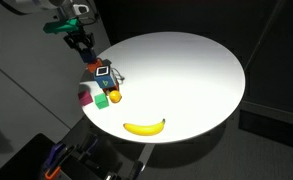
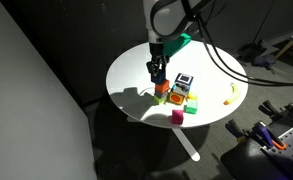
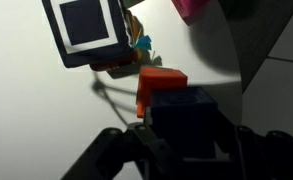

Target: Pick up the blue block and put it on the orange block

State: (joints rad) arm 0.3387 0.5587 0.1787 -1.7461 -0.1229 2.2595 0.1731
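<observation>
In the wrist view my gripper (image 3: pixel 186 140) is shut on the plain blue block (image 3: pixel 186 118), which fills the space between the dark fingers. The orange block (image 3: pixel 158 85) sits on top of a stack just beyond and partly under the blue block. I cannot tell whether the two touch. In an exterior view the gripper (image 2: pixel 158 72) hangs straight over the orange block (image 2: pixel 162 90) at the edge of the block cluster. It also shows at the table's rim in an exterior view (image 1: pixel 85 52).
A dark block with a white-and-black label (image 3: pixel 86 30) (image 2: pixel 183 80) sits next to the orange block. A green block (image 2: pixel 191 103), a magenta block (image 2: pixel 176 117), an orange ball (image 1: pixel 116 98) and a banana (image 1: pixel 144 126) lie nearby on the round white table (image 1: pixel 186 70).
</observation>
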